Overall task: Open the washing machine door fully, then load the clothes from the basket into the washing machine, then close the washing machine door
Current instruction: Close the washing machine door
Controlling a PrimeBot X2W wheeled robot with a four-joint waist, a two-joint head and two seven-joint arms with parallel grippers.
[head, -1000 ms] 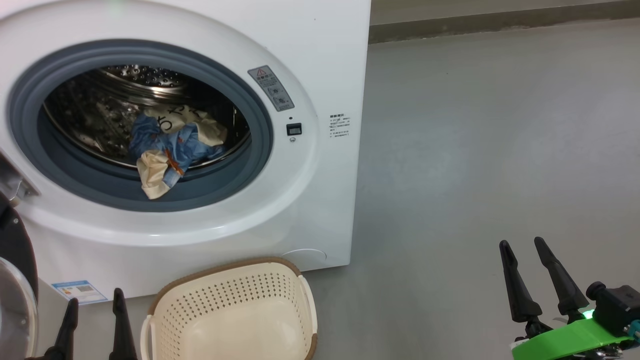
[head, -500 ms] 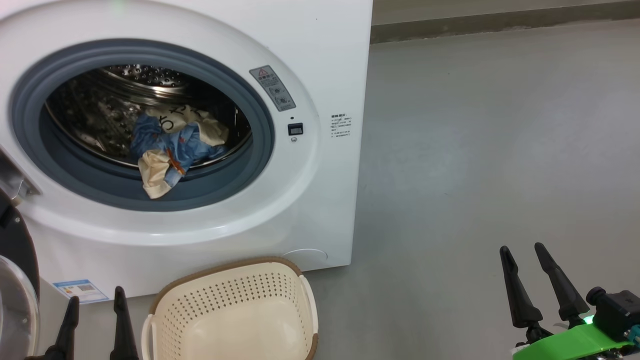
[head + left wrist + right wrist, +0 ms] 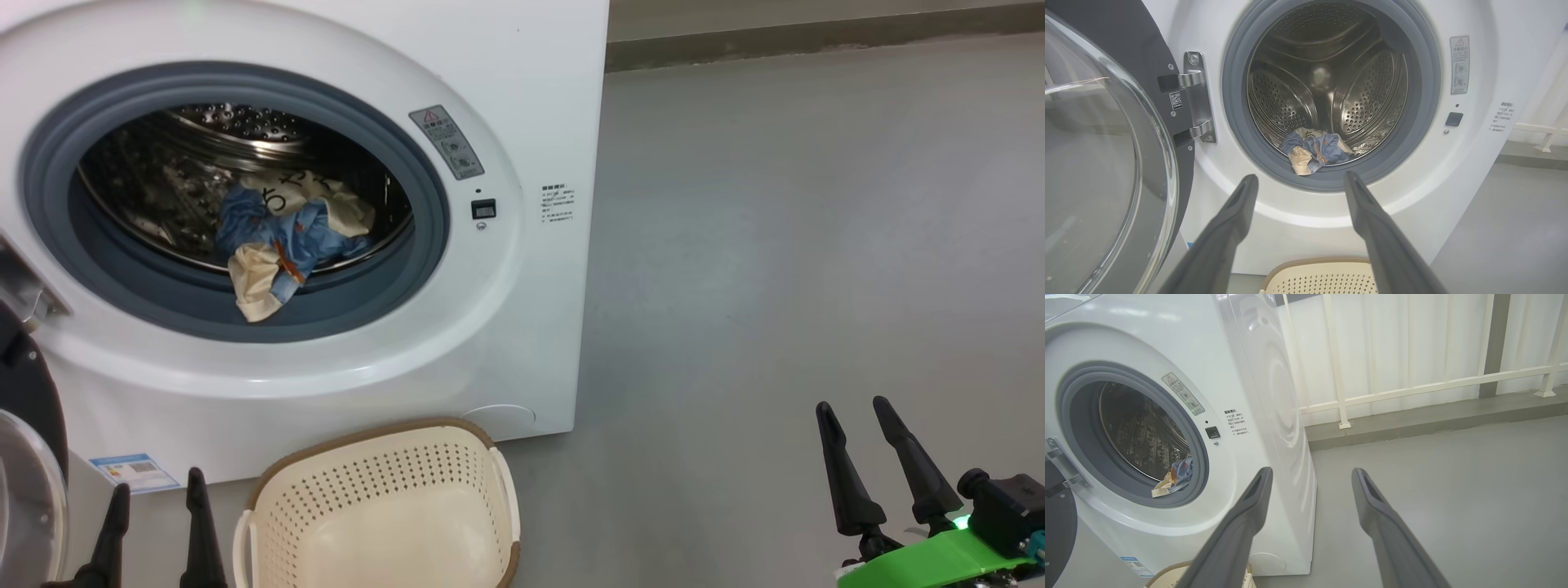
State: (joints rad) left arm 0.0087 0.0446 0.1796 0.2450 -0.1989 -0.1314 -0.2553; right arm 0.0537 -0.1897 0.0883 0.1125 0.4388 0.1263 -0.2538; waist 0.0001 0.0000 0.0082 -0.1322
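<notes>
The white washing machine stands with its round door swung wide to the left; the black rim and glass bowl also edge the head view's lower left. The blue and cream clothes lie in the steel drum, a cream fold hanging over the grey gasket; the left wrist view has the clothes too. An empty cream basket sits on the floor before the machine. My left gripper is open, low beside the basket. My right gripper is open over bare floor, far right.
Grey floor stretches to the right of the machine. A white railing on a low kerb runs behind it. The door's steel hinge is on the left of the opening.
The right gripper has dropped slightly lower in the head view. The view itself has drifted a little; clothes, basket and door stay as they were.
</notes>
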